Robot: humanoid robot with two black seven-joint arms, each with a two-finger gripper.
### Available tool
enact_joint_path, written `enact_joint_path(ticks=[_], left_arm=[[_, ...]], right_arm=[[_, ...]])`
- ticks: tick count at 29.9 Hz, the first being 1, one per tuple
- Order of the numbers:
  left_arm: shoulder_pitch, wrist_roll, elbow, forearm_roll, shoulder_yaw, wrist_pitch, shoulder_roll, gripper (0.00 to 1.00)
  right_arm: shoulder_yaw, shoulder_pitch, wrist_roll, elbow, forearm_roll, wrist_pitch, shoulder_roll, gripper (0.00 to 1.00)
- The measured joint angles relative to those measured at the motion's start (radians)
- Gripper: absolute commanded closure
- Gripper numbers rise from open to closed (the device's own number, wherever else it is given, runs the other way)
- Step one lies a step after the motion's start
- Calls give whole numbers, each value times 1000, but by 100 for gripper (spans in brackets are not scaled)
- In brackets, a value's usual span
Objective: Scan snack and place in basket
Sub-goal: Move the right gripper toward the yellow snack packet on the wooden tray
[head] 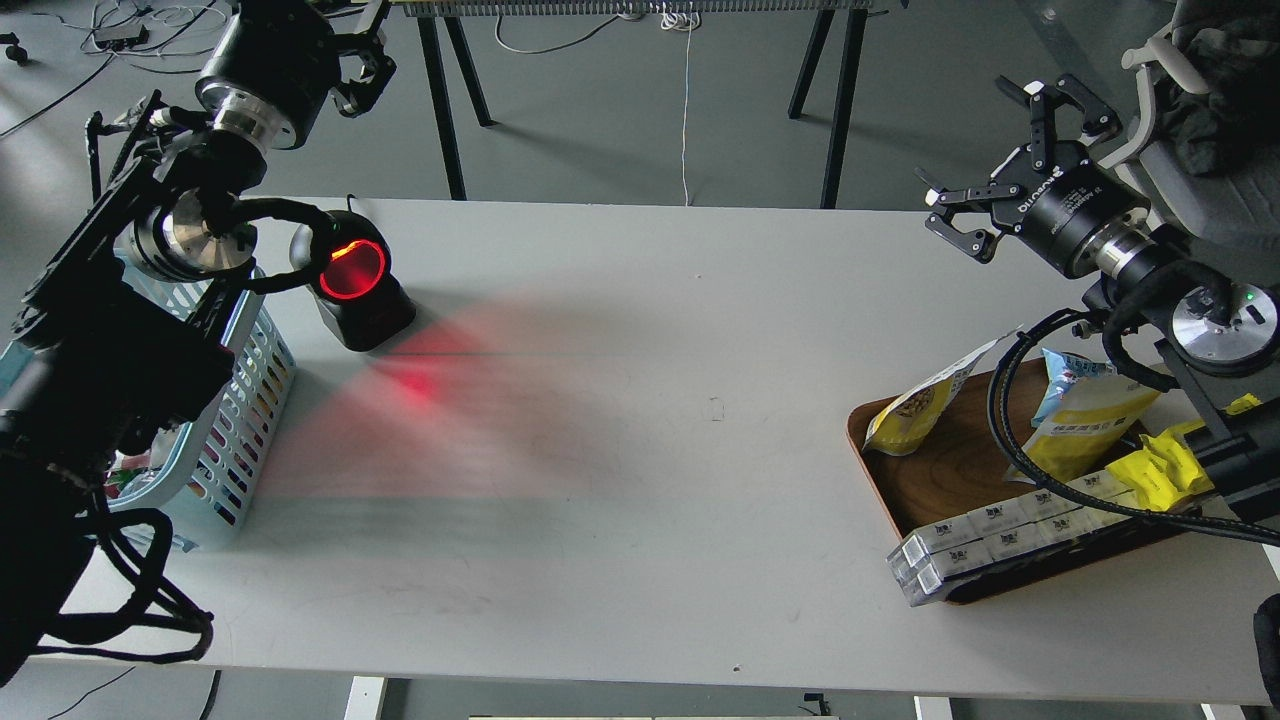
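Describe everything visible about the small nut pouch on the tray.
The pouch is small, white and yellow, glossy like plastic film, with a round picture of beige nuts on its yellow front. It looks sealed and leans tilted on the left rim of the brown wooden tray, its white top corner pointing up and right. No tool touches it.

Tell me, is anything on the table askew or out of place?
Yes. The white boxes stick out over the near rim of the wooden tray, and the snack leans on its left rim instead of standing.
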Motion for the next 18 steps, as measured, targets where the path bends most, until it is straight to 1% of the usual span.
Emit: enact_joint_path(ticks=[4, 8, 10, 13, 18], left_arm=[[-2, 10, -2, -1, 4, -37, 10, 0], [-2, 20, -9, -2, 7, -47, 23, 0], [-2, 21, -11, -2, 7, -50, 27, 0], [-2, 17, -12, -2, 6, -51, 29, 0], [2, 8, -12, -2, -4, -53, 33, 0]], right_arm=[[-151, 94, 0, -10, 0, 2, -86, 1], [-366, 247, -2, 2, 4, 8, -222, 1], [-496, 340, -3, 26, 9, 8, -295, 1], [-718, 528, -3, 99, 12, 9, -396, 1], [-1069, 841, -6, 224, -5, 10, -488, 1]])
